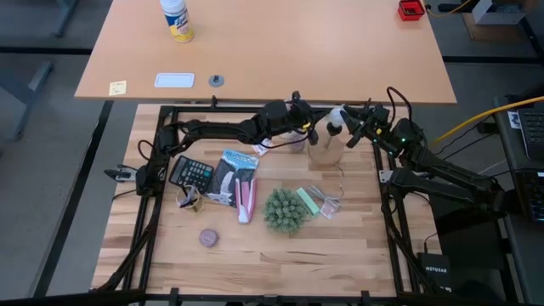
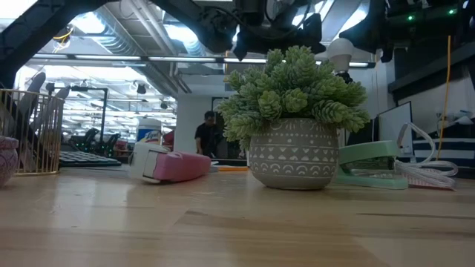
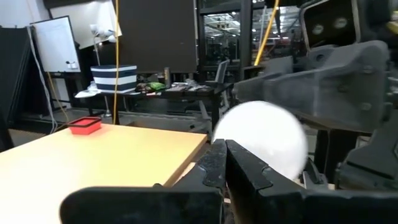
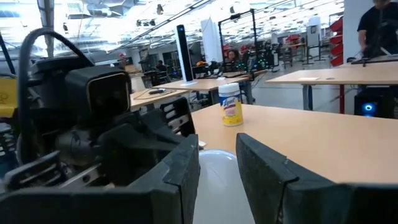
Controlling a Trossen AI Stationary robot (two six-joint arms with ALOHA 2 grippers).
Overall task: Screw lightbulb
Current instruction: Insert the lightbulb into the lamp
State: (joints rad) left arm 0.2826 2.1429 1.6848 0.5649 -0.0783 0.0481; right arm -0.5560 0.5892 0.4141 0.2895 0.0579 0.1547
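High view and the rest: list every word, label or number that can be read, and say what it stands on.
"NETGEAR": on the black box at the table's near right corner, high view.
Wipes canister: label print too blurred to read.
Calculator: key markings too small to read.
Booklet: cover print too small to read.
White card: nothing legible.

Overhead view of wooden table [image 1: 255, 255]. Left gripper [image 1: 308, 127] and right gripper [image 1: 355, 129] meet at far edge, either side of white lightbulb [image 1: 334, 126] above tan base [image 1: 325, 151]. Nearer: calculator [image 1: 191, 172], booklet [image 1: 235, 174], pink-white tool [image 1: 246, 200], potted green plant [image 1: 285, 210], mint stapler [image 1: 308, 202], brownish puck [image 1: 208, 238].
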